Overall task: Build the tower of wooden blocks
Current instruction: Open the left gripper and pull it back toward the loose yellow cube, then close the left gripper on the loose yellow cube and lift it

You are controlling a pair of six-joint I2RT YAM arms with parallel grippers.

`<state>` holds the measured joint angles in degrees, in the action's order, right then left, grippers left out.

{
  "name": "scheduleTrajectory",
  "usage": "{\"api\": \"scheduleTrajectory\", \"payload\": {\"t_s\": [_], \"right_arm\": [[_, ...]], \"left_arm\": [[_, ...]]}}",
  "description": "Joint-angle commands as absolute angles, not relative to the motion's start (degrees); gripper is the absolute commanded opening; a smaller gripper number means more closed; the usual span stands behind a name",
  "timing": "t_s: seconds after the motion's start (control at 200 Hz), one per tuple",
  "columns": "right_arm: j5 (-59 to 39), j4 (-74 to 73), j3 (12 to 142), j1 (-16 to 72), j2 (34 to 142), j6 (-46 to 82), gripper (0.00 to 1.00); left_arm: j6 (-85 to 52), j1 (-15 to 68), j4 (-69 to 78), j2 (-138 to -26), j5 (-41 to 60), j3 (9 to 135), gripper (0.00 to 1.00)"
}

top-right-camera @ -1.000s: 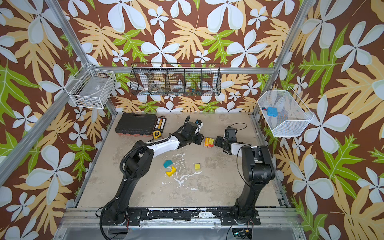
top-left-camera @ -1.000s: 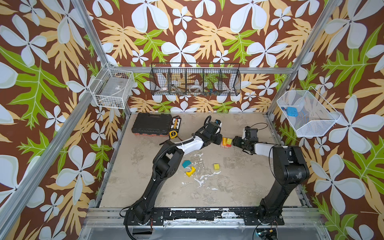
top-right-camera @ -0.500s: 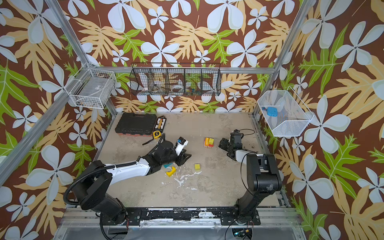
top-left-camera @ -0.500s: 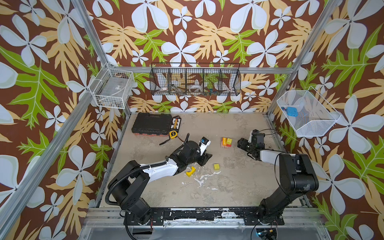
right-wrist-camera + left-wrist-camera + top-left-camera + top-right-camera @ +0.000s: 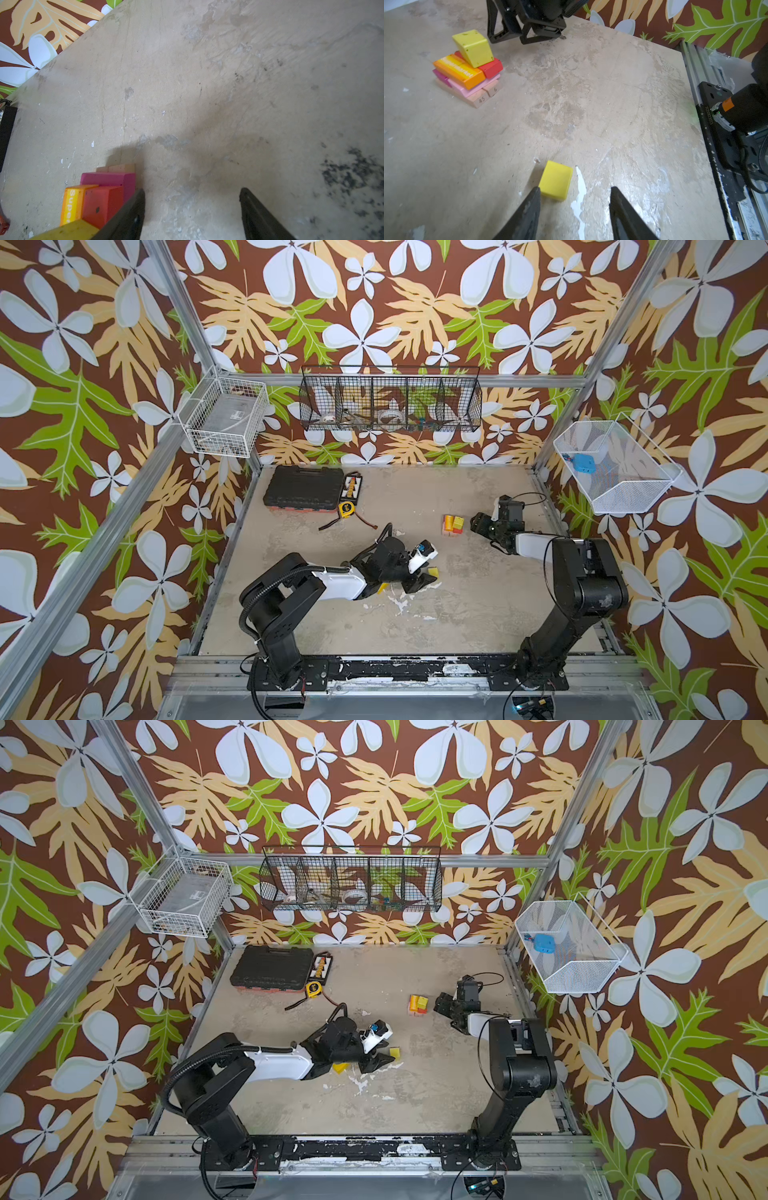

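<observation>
My left tool (image 5: 574, 188) has swung back from the stack, where it was reaching a second ago, to the lower middle of the desk (image 5: 457, 614). Its jaws have opened out and stand spread with nothing between them. Just ahead of the tips, close to one jaw, lies a small bright yellow wooden cube (image 5: 555, 180). In both top views it sits just right of the tool, a little below the frame's centre. I take it as my next pick, but it lies off-centre in the gap, so I would shift across before closing.

Further right, just below centre, stands the tower of painted wood blocks (image 5: 453, 525). It has two numbered tan planks (image 5: 481, 97) at the base, pink pieces on them, then an orange bar (image 5: 460, 70) beside a red block (image 5: 491, 67), with a yellow-green block (image 5: 473, 47) on top. That top piece looks tilted in the left wrist view, so the stack wants a gentle touch.

Right again, my right tool (image 5: 192, 189) waits just beside the tower, jaws spread and empty, one jaw close to the magenta block (image 5: 116, 180).
</observation>
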<state>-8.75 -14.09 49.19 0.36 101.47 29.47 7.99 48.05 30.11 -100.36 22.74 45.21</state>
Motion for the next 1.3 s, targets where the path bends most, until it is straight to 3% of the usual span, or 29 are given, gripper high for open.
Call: {"api": "scheduleTrajectory", "payload": {"t_s": [0.0,0.37,0.771,1.296], "right_arm": [[-8.5,-14.5,49.6,0.3,101.6,28.9,0.72],[-9.0,-13.9,50.6,0.6,102.4,28.5,0.71],[-8.2,-12.7,51.8,1.6,103.1,27.7,0.71],[-8.1,-12.7,51.7,1.7,102.9,27.5,0.71]], "left_arm": [[10.8,48.0,28.3,-102.6,22.2,47.7,0.56],[15.1,48.1,22.9,-108.6,21.1,52.8,0.65],[16.2,48.4,21.2,-111.8,20.7,55.3,0.63],[18.5,48.4,18.2,-109.3,18.0,58.5,0.05]]}}
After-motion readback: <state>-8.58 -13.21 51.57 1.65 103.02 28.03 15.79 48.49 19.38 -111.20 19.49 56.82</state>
